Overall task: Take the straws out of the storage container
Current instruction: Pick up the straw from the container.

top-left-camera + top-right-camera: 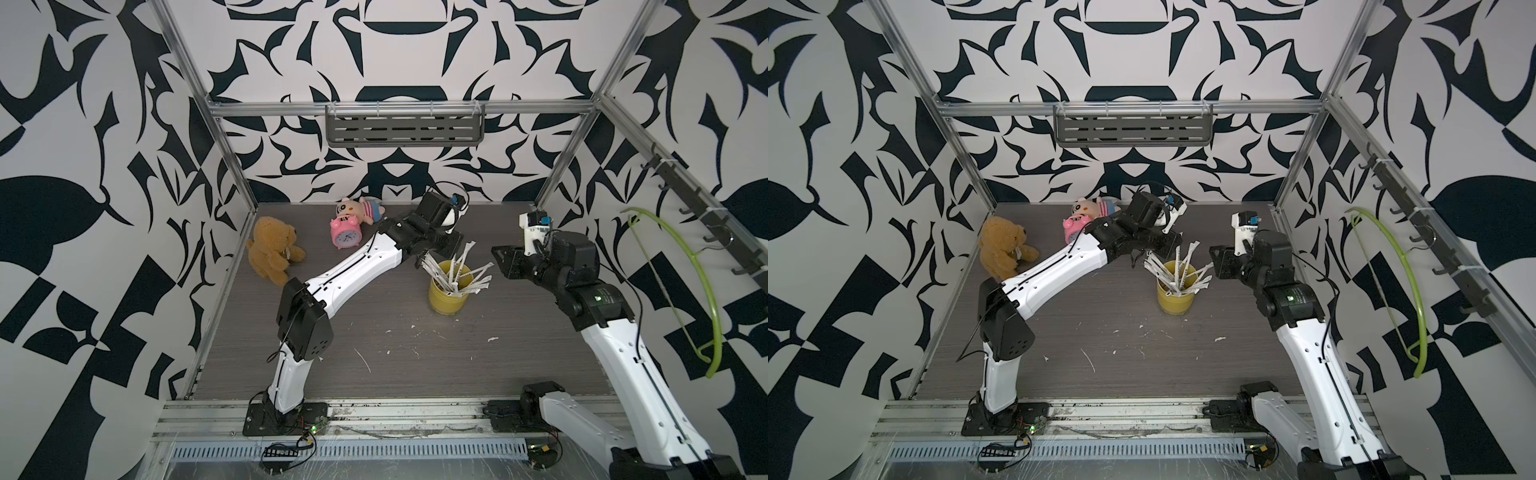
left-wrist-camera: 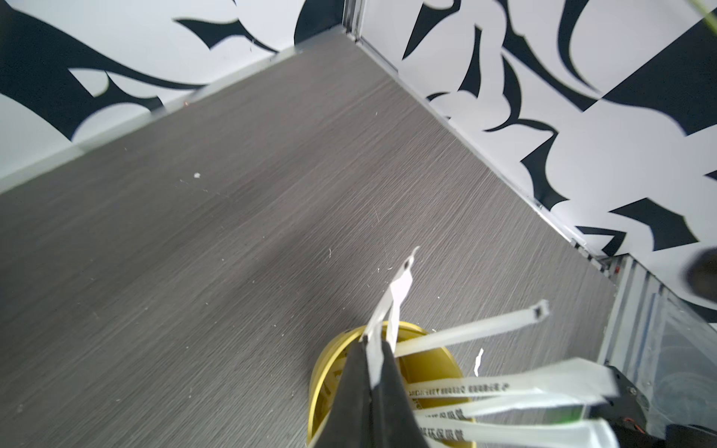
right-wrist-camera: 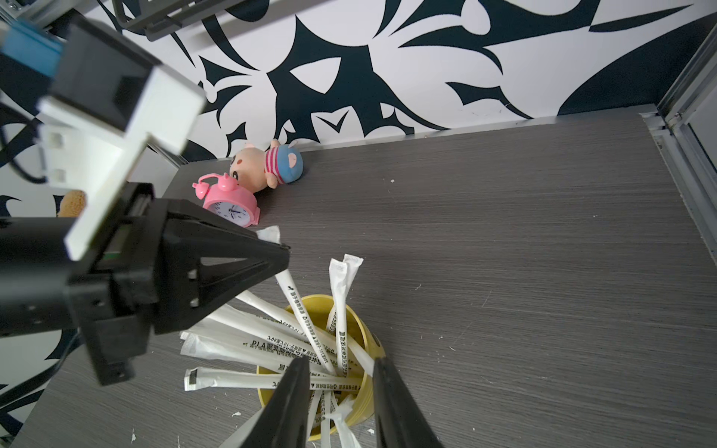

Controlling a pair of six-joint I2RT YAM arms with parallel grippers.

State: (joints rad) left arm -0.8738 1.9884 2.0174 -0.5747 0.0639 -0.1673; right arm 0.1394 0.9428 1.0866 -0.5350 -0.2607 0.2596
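Many straws [image 3: 305,324], lower ends hidden inside yellow cup [image 1: 446,302]

Enclosure, seen from above. You are looking into a box whose back wall [image 1: 399,54] and side walls [image 1: 62,208] carry a bold black-on-white ornamental pattern. Aluminium frame posts [image 1: 232,158] mark the corners and a crossbar spans the back. A grey slotted shelf [image 1: 405,129] hangs from that crossbar in both top views. Note the dark hook rail [image 1: 698,208] slanting along the right-hand wall, with a green hanger [image 1: 706,299] on one hook. The floor [image 1: 415,365] is grey wood-grain laminate, evenly lit and flecked with small white scraps [image 1: 492,339].
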